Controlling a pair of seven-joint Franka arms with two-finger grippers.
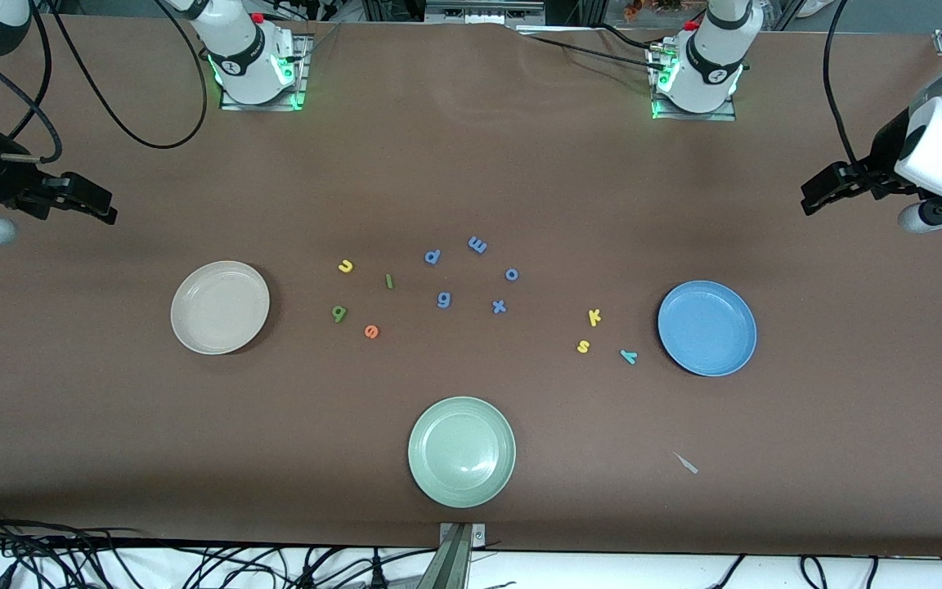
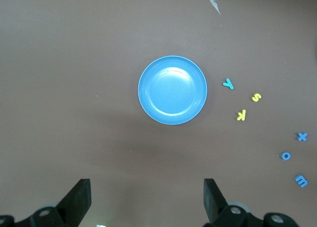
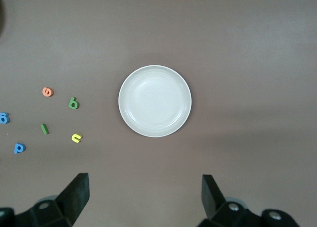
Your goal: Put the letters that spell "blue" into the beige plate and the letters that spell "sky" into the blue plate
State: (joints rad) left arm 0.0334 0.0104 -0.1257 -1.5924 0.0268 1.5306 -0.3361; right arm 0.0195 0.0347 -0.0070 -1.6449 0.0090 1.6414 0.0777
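Nearest the front camera sits a pale green plate (image 1: 461, 451), with a small grey scrap (image 1: 686, 463) on the cloth toward the left arm's end.

Up at the right arm's end of the table (image 1: 95, 425), the right gripper (image 1: 103, 206) hangs in the air with its jaws spread wide and nothing between them. Its wrist view looks straight down on the beige plate (image 3: 155, 101), which is bare. Beside that plate, toward the middle of the table, lie the orange e (image 1: 371, 331), the green b (image 1: 339, 312), the thin green l (image 1: 389, 281) and the yellow u (image 1: 346, 265), all apart from each other.

Over the left arm's end, the left gripper (image 1: 816, 193) is likewise spread and holds nothing. Under its wrist camera lies the blue plate (image 2: 172, 90), also bare. Just beside that plate are the teal y (image 2: 228, 83), the yellow s (image 2: 256, 97) and the yellow k (image 2: 241, 114).

Between the two groups lie scattered periwinkle letters (image 1: 444, 299).
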